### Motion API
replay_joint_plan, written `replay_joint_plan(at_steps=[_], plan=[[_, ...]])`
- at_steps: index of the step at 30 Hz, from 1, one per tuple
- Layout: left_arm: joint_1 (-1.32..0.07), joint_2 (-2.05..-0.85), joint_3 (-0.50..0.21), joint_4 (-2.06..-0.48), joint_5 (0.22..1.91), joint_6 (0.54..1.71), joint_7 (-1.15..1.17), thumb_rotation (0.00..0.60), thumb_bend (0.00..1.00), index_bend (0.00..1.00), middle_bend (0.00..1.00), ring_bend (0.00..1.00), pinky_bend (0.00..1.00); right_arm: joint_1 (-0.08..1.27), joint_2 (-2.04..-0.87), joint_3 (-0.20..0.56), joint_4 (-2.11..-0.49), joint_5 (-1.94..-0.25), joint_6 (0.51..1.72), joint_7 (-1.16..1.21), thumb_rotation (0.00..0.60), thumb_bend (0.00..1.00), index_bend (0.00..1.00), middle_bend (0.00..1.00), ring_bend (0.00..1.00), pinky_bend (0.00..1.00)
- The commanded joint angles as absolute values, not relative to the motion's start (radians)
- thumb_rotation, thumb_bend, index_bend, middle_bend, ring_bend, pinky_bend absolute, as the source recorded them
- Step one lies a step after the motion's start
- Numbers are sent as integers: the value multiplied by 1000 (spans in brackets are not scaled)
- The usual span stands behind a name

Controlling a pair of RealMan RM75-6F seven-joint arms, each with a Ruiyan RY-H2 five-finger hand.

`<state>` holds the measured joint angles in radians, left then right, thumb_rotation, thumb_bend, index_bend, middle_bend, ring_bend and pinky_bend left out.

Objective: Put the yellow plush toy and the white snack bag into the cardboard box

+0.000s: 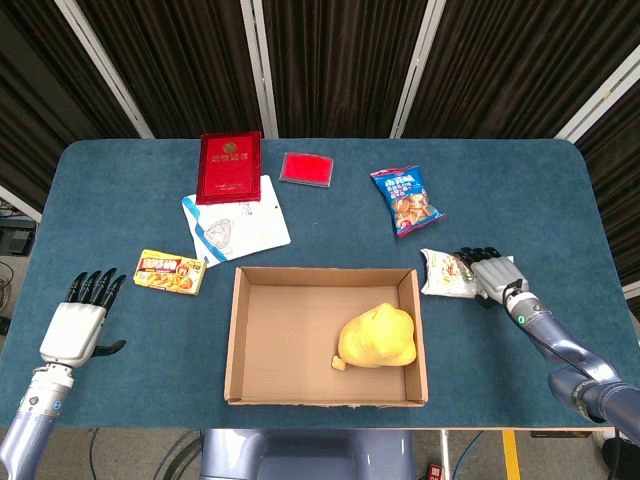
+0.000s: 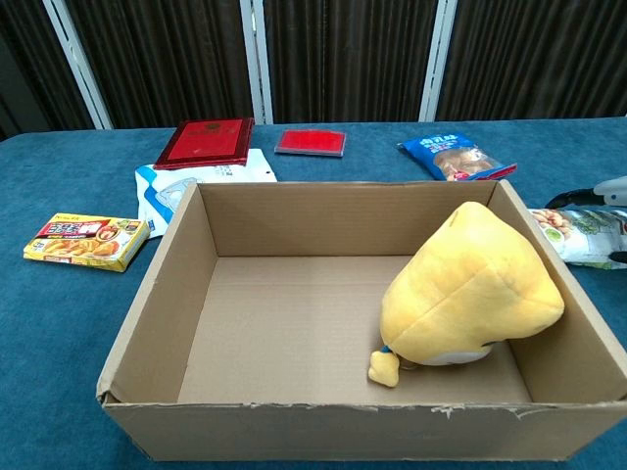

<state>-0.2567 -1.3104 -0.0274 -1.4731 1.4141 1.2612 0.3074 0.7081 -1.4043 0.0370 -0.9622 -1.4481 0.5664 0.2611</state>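
The yellow plush toy (image 1: 377, 336) lies inside the cardboard box (image 1: 237, 340), against its right wall; in the chest view the toy (image 2: 468, 289) leans into the box's (image 2: 157, 294) right corner. Just right of the box lies the white snack bag (image 1: 443, 273), slightly crumpled. My right hand (image 1: 492, 276) grips the bag's right end, fingers over the top. The chest view shows the bag (image 2: 578, 235) at the right edge, with the right hand (image 2: 605, 191) above it. My left hand (image 1: 76, 324) hovers just above the table's front left, fingers spread, holding nothing.
A blue snack bag (image 1: 406, 199), a small red case (image 1: 305, 168), a red book (image 1: 229, 166) and a white-blue pouch (image 1: 237, 228) lie behind the box. A yellow packet (image 1: 169, 271) sits to the box's left. The table's front edge (image 1: 130, 425) runs close to the box.
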Motion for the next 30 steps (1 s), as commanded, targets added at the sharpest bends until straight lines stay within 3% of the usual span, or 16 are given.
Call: replay_joint_plan(at_steps=[1, 7, 10, 15, 30], plan=[[-258, -1309, -27, -1469, 1411, 1257, 303, 560, 55, 0, 0, 0, 0, 712, -1438, 32, -925, -1459, 587, 270, 600, 496, 187, 81, 82, 277], [-258, -1301, -26, -1472, 1409, 1259, 295, 561, 54, 0, 0, 0, 0, 705, -1464, 36, -903, -1458, 638, 236, 600, 577, 460, 385, 426, 578], [-255, -1294, -24, -1479, 1416, 1268, 287, 561, 53, 0, 0, 0, 0, 692, -1458, 49, -921, -1450, 692, 185, 600, 582, 559, 467, 513, 662], [-249, -1280, -19, -1495, 1438, 1288, 267, 563, 54, 0, 0, 0, 0, 665, -1391, 75, -1044, -1427, 786, 75, 600, 583, 612, 509, 559, 710], [-242, -1246, -10, -1519, 1467, 1305, 212, 561, 55, 0, 0, 0, 0, 639, -1049, 187, -1604, -1252, 940, -363, 600, 581, 621, 510, 557, 711]])
